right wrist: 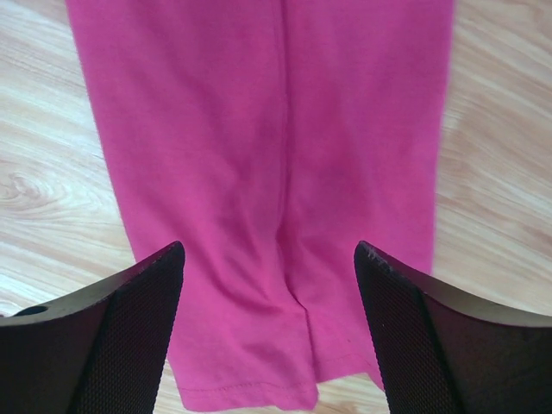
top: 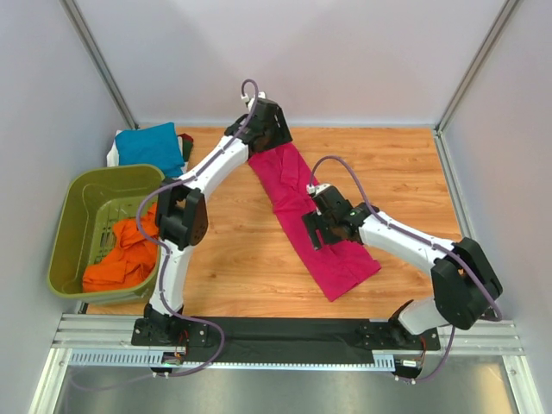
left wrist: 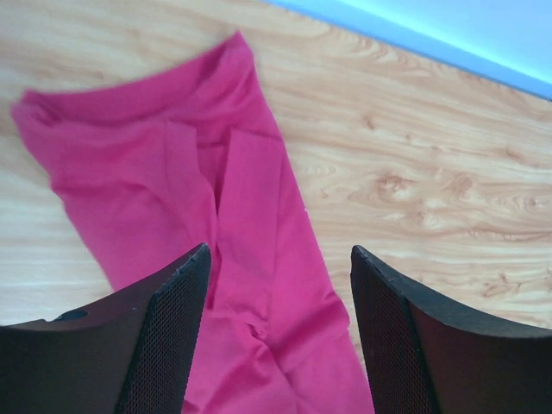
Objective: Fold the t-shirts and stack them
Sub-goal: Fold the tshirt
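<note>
Since both sets of jaws stand wide apart and empty, nothing is gripped.

- Left gripper (left wrist: 278, 259): poised over the far end of the magenta t-shirt (top: 289, 177), arm reaching far across.
- Right gripper (right wrist: 269, 250): above the near half, elbow bent out to the right.
- Shirt: a long narrow strip lying diagonally on the table (top: 388, 172), probably laid out for an end-to-end fold.
- Orange t-shirts (top: 125, 259): in the basket (top: 73, 194), left.

Bright, even overhead light, faint soft shadows, crisp top view, slightly soft wrist views.
</note>
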Tool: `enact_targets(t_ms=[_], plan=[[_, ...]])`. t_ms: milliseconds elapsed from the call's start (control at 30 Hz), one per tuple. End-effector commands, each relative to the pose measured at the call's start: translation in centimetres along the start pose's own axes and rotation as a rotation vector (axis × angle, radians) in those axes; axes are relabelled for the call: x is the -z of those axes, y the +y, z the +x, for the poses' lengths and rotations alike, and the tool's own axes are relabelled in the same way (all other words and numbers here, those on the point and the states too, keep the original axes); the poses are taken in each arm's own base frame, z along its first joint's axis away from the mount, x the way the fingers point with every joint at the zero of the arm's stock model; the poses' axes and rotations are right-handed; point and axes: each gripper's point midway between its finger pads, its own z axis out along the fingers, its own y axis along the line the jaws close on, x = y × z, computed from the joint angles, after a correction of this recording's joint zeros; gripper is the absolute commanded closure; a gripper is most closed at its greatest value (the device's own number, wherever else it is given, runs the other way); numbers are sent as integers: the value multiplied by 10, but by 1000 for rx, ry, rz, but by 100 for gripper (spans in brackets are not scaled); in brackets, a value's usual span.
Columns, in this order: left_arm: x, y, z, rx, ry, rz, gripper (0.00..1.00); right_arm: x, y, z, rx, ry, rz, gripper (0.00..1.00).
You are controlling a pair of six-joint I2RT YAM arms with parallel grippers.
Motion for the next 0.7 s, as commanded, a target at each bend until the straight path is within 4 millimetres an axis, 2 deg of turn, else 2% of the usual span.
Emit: enact_targets(t_ms=[0,67,267,367,533,567,667], plan=[[-21,14,32,85,40,-81,27,-13,21,-6,-6,-27,-103,19],[-32,19,41,90,55,-96,27,-20,24,-6,-24,-31,-107,19],[-64,33,62,91,104,-143,27,-39,10,13,-67,35,-10,20],[-76,40,71,131,125,-147,27,-45,11,23,-85,76,-4,21],[-94,56,79,159,154,-152,27,-53,12,50,-115,168,15,22],[-96,50,79,146,168,-116,27,-55,12,59,-135,184,24,22],[-107,43,77,128,182,-69,28,-54,15,71,-154,219,41,23]])
